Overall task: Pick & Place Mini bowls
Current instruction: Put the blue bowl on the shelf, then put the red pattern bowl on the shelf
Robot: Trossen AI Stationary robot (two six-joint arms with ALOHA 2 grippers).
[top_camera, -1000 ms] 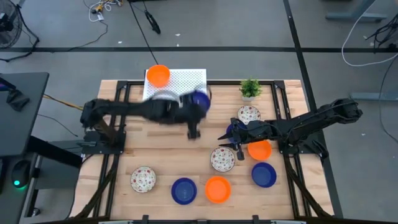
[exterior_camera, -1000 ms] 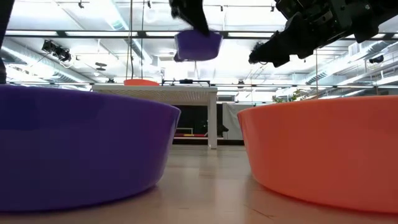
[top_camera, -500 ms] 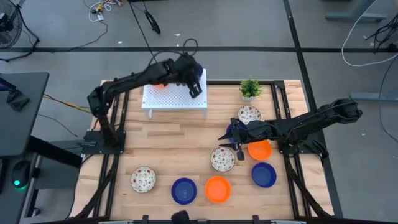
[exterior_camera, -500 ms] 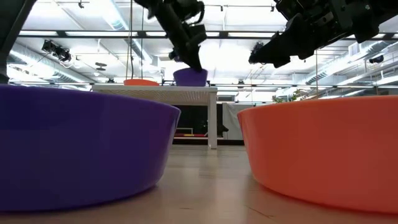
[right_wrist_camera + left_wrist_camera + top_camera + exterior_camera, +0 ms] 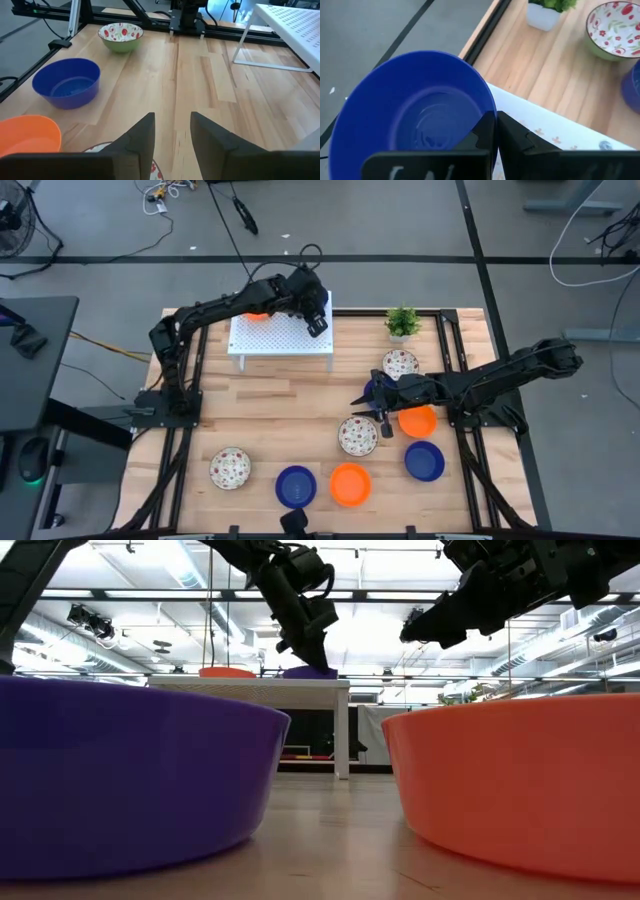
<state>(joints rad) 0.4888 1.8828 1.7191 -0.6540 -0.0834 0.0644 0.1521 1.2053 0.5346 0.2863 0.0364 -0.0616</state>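
- High view: your left end effector (image 5: 316, 318) sits over the far right corner of the white rack (image 5: 280, 338), at the back of the table (image 5: 260, 405). An orange bowl (image 5: 256, 311) on the rack shows partly behind the arm. The blue bowl it grips is hidden under the wrist here.
- High view: your right end effector (image 5: 362, 402) hangs mid-table, fingers apart, empty. Just beside it: a speckled bowl (image 5: 357, 435), an orange one (image 5: 418, 421) and a blue one (image 5: 424, 460). Another speckled bowl (image 5: 400, 363) sits near the green plant (image 5: 402, 322).
- High view, front edge: speckled bowl (image 5: 230, 468), blue bowl (image 5: 295, 485), orange bowl (image 5: 350, 483).
- Low view: the left end effector (image 5: 303, 648) points down at the rack top (image 5: 250, 686); the blue bowl (image 5: 309, 671) rests on the rack right under its tips. The right end effector (image 5: 415, 632) hangs high, well apart from it.
- Left wrist view: fingers (image 5: 485, 132) nearly together, clamped on the rim of the blue bowl (image 5: 415, 112), one inside, one outside.
- Right wrist view: open fingers (image 5: 142, 135) above bare table, with a blue bowl (image 5: 67, 82), a speckled bowl (image 5: 120, 36) and an orange bowl (image 5: 25, 134) off to one side.
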